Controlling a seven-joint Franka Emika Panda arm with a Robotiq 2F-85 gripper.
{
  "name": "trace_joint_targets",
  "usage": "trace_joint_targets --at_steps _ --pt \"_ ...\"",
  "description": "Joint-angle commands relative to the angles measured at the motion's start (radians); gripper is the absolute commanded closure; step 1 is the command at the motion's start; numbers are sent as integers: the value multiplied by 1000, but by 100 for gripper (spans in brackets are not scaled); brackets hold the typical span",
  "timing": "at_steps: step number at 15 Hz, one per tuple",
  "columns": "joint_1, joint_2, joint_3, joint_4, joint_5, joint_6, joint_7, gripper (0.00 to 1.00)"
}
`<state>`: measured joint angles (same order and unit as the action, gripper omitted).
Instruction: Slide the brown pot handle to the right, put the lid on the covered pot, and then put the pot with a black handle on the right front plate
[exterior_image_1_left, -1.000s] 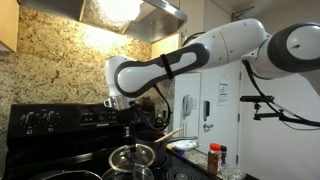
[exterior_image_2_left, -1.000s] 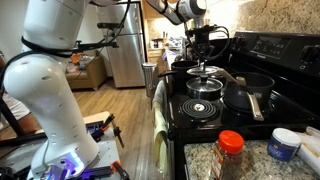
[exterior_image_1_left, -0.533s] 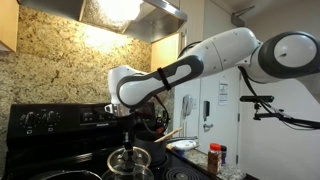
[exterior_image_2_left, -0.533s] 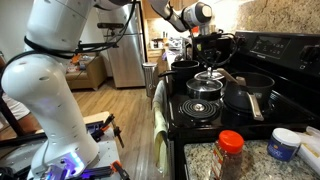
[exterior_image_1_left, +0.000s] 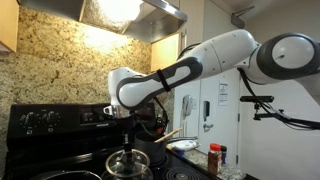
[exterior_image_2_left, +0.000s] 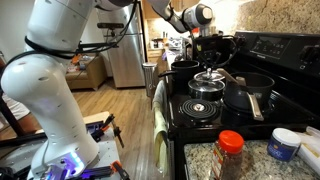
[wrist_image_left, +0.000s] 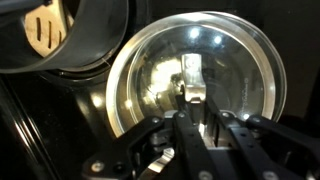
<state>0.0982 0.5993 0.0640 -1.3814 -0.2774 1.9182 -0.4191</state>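
Observation:
My gripper (wrist_image_left: 192, 103) is shut on the small knob of the lid (wrist_image_left: 190, 85), a domed clear glass lid with a metal rim that fills the wrist view. In both exterior views the lid (exterior_image_2_left: 209, 76) (exterior_image_1_left: 129, 162) hangs level just above the black stove, under the gripper (exterior_image_2_left: 208, 64). The brown utensil handle (exterior_image_1_left: 172, 133) sticks out to the right behind the lid. The wide low pot with a black handle (exterior_image_2_left: 248, 93) sits on the stove beside the lid. A small pot lies directly under the lid.
A dark pot (wrist_image_left: 70, 40) with a light wooden utensil (wrist_image_left: 44, 30) in it lies at the upper left of the wrist view. A red-capped spice jar (exterior_image_2_left: 231, 150) and a white-lidded tub (exterior_image_2_left: 285, 143) stand on the granite counter. A front burner (exterior_image_2_left: 203, 109) is bare.
A second ago the gripper and lid stood slightly higher; they shifted a little sideways and down over the stove, and are still moving.

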Motion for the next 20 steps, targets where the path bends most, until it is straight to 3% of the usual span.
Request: trace_joint_targets --at_steps 1,10,11,12,14,20 --pt "-29 -12 31 -4 43 -48 -78 88" --pt "-46 -4 47 -2 66 -50 -180 89" --pt "-44 -5 45 -5 62 -48 -180 83" --pt "-45 -5 44 -5 64 -47 -180 55" --pt "-45 -7 40 -7 63 -42 -169 49" --pt "-44 -48 22 -34 48 -22 -125 10"
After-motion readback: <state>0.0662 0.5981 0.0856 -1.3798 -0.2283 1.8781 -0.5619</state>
